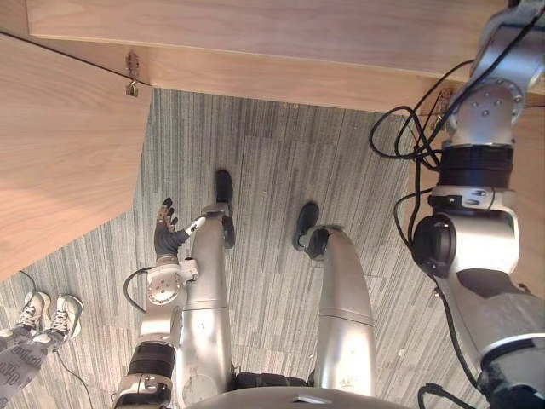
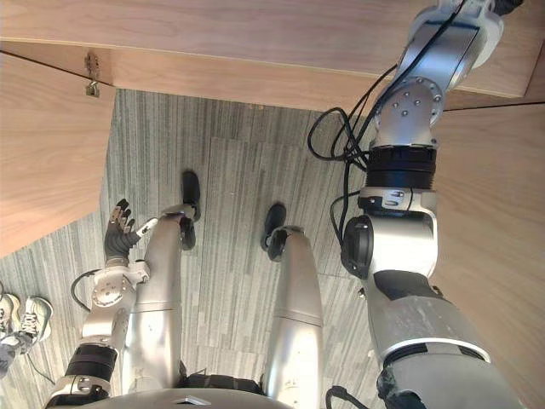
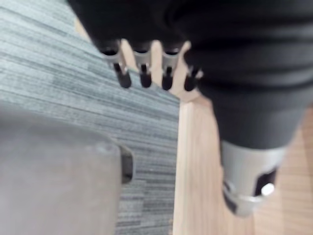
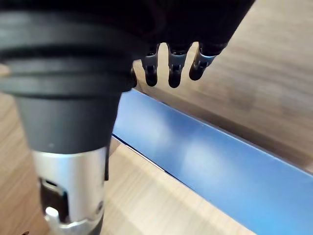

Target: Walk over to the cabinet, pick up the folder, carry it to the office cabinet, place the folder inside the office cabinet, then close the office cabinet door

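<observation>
grey striped carpet (image 1: 272, 153) across the middle of the head views. pale wood cabinet (image 1: 281, 34) along the top edge, door (image 1: 60, 153) swung open across the upper left, metal hinge (image 1: 132, 75) at the joint between the two. more pale wood down the right edge. a person's white shoes (image 1: 47, 313) on the carpet at lower left.

left hand (image 1: 168, 234) low, left of centre, hanging over the carpet, fingers straight and a little spread, holding nothing. same loose row of fingers (image 3: 145, 73) in the left wrist view, above carpet and a wood edge.

right arm (image 2: 400, 170) raised along the right side, reaching out past the top right corner. in the right wrist view, right hand (image 4: 172, 66) with fingers extended and relaxed, wrapped round nothing, poised over the folder (image 4: 210, 156): blue, flat, lying between two pale wood surfaces just beyond the fingertips. touching or apart: cannot tell.
</observation>
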Robot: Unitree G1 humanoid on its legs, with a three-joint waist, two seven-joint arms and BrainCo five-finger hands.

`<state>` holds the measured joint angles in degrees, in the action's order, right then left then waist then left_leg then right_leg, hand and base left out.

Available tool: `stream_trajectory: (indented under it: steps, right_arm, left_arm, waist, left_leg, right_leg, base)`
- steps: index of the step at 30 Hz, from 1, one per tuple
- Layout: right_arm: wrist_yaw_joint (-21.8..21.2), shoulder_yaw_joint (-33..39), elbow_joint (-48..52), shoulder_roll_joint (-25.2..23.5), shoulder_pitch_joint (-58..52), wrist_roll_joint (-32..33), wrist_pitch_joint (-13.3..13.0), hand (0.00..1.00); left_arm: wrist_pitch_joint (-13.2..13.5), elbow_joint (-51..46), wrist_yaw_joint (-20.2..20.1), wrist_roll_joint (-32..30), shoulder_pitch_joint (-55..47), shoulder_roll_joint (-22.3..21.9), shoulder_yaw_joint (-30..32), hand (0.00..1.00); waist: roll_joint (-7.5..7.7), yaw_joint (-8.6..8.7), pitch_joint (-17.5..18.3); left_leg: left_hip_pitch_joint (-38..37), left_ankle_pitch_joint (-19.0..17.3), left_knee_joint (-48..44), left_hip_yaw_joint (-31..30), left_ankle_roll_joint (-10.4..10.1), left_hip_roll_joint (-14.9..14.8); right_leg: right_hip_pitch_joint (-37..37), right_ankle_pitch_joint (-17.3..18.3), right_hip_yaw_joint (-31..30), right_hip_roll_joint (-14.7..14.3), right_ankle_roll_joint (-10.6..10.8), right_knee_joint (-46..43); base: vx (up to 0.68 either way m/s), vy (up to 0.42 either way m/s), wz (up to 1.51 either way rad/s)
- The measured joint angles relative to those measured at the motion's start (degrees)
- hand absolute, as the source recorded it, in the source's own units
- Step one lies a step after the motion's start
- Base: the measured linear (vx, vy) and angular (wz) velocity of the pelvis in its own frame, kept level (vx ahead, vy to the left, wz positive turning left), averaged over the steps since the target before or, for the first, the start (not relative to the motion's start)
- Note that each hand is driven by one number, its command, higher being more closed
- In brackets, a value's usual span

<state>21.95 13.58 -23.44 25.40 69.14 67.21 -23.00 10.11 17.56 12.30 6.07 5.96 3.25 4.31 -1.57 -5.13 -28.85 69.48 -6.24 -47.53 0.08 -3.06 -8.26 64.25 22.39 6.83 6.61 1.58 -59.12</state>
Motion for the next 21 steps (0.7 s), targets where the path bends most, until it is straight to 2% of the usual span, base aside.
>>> stream_trajectory:
  steps: [5,8,11,13,15,21]
  right_arm:
    - [-0.1,0.1,0.0,0.0,-2.3,-0.1,1.5,0.0]
    - [-0.2,-0.4,-0.1,0.4,-3.6,-1.6,3.4,0.0]
    - [-1.5,-4.3,-1.1,3.4,-5.0,-4.5,6.9,0.0]
    - [-3.5,-7.6,-3.5,6.2,-4.9,-6.1,9.1,0.0]
    - [-6.6,-11.3,-7.9,9.7,-2.9,-7.7,12.4,0.0]
    - [-11.2,-18.1,-16.5,15.3,2.9,-14.5,18.3,0.0]
  left_arm:
    - [-0.3,0.0,0.0,0.0,0.0,0.2,0.1,0.0]
    - [-0.4,0.0,0.0,-0.1,0.0,0.2,0.1,0.0]
    - [-0.8,0.0,0.0,-0.1,0.0,0.5,0.1,0.0]
    - [-1.0,0.1,-0.2,-0.1,0.1,0.8,-0.1,0.0]
    - [-1.1,0.6,-0.5,-0.1,0.1,1.5,-0.1,0.0]
    - [-1.5,2.9,-2.1,0.0,1.8,3.2,-0.5,0.0]
  waist:
    - [-0.02,0.19,0.0]
    - [0.0,0.34,0.2]
    - [0.0,0.57,0.2]
    - [0.0,0.8,0.2]
    - [0.0,1.23,0.2]
    - [0.01,2.34,0.2]
  left_leg:
    - [0.0,0.0,-0.2,0.1,0.1,-0.2]
    - [0.0,0.1,-0.2,0.1,0.1,-0.3]
    - [-0.1,0.2,0.0,0.2,0.3,-0.5]
    - [-0.2,0.4,0.4,0.5,0.6,-0.6]
    - [-0.3,0.9,1.1,0.9,0.8,-0.9]
    - [-0.8,2.4,2.9,1.7,1.4,-1.2]
  right_leg:
    - [0.0,-0.2,0.0,-0.1,-0.3,0.0]
    - [0.0,-0.3,0.0,-0.2,-0.4,0.1]
    - [0.0,-0.7,-0.1,-0.4,-0.4,0.5]
    - [-0.1,-1.1,-0.2,-0.5,-0.3,1.0]
    - [-0.1,-2.0,-0.4,-0.8,-0.2,2.1]
    - [-0.2,-4.1,-0.8,-1.0,0.1,4.1]
  base:
    - [-0.01,0.013,-0.03]
    - [0.0,0.0,0.0]
    - [0.0,0.005,-0.05]
    - [0.0,0.013,-0.05]
    - [-0.01,0.027,-0.1]
    - [-0.03,0.027,-0.08]
